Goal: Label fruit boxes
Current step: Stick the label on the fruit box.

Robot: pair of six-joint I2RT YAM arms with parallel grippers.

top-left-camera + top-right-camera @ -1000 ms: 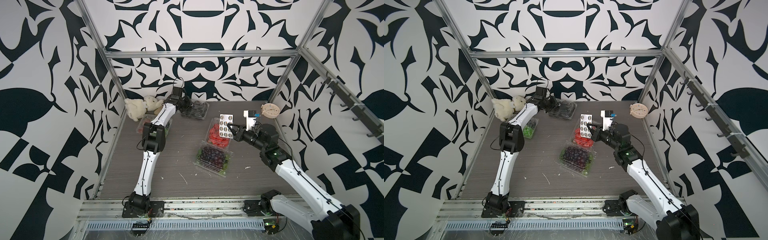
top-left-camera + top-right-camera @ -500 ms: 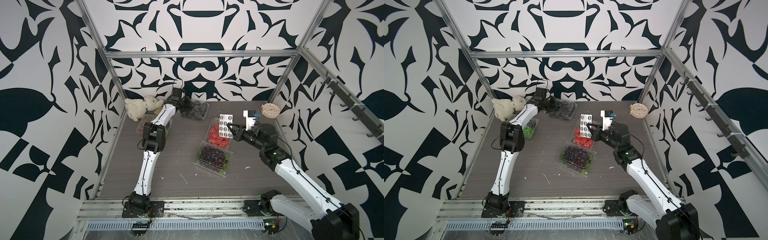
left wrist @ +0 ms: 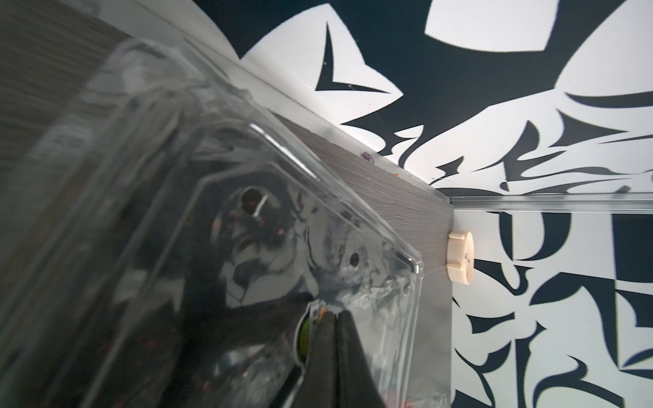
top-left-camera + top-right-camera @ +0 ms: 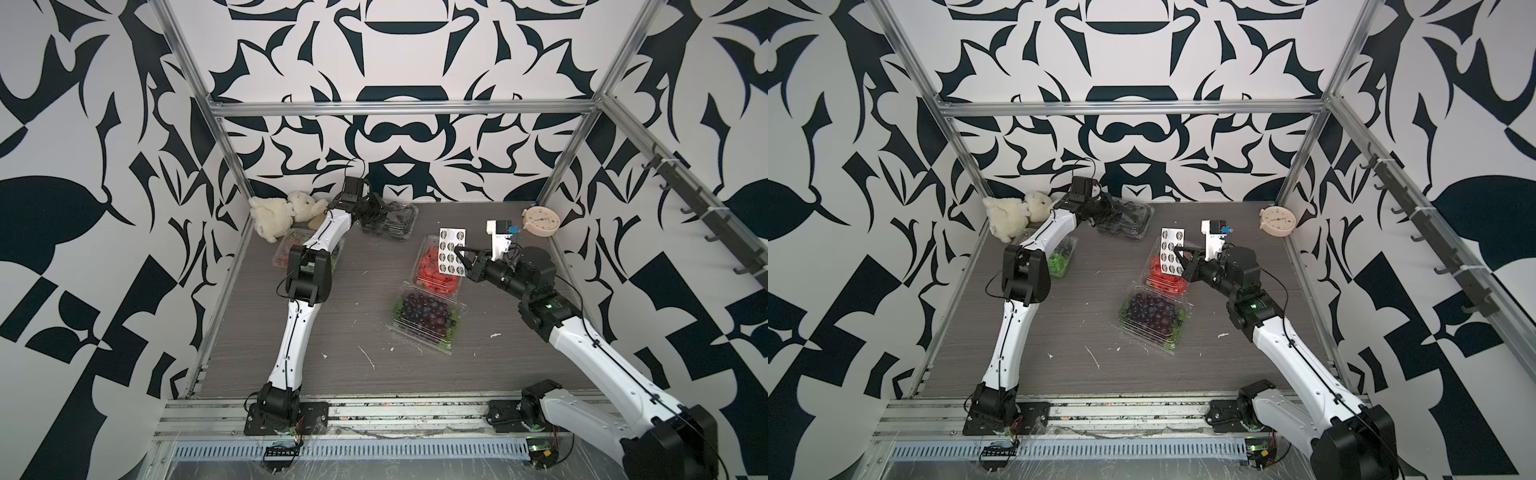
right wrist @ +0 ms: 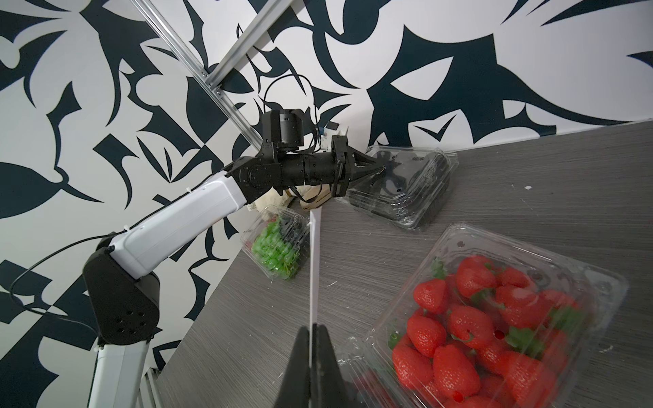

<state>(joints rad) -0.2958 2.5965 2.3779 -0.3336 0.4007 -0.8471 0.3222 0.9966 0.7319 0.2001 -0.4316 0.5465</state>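
Observation:
At the back, my left gripper (image 4: 374,209) (image 5: 383,170) is shut, its tips (image 3: 330,311) pressed on the lid of the clear fruit box of black berries (image 4: 390,222) (image 3: 247,229). A round green-and-orange sticker (image 3: 303,332) sits at those tips. My right gripper (image 4: 457,253) (image 5: 312,326) is shut on the white sticker sheet (image 4: 451,251) (image 5: 314,265), holding it upright over the strawberry box (image 4: 436,278) (image 5: 494,318). The purple grape box (image 4: 428,316) lies just in front of that. The box of green grapes and berries (image 4: 1061,257) (image 5: 279,243) lies partly under my left arm.
A cream plush toy (image 4: 278,212) lies in the back left corner. A small round clock (image 4: 540,222) (image 3: 459,261) leans against the back right corner. Small white scraps (image 4: 368,357) dot the front of the grey table. Patterned walls and metal rails close in three sides.

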